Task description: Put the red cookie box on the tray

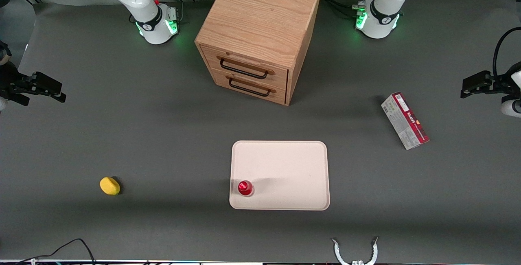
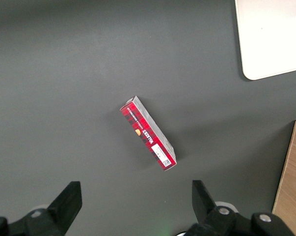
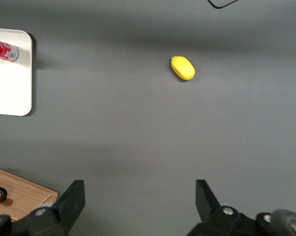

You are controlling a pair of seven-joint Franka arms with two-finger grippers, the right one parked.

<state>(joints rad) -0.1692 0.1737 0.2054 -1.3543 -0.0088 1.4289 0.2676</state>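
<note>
The box (image 1: 405,120) is lying at the right of the front frame, well apart from the tray (image 1: 285,155) at centre, long axis diagonal. My gripper (image 2: 135,201) is hovering wide open and empty, the box sitting just ahead of its fingers.

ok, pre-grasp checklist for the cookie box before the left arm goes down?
1. Pincer open: ok, fingers spread wide in the wrist view.
2. Pincer empty: ok, nothing between the fingers.
3. Red cookie box reachable: ok, it lies alone on the table toward the working arm's end, nothing touching it.
4. Pincer over the box: not ok yet, it hangs high at the table's edge, and the box sits off-centre and skewed to the fingers.
5. Room on the tray: ok, only a small red can stands in one corner, the rest is bare.
6. Path from box to tray: ok, bare table between them; the wooden cabinet stands off it.
</note>
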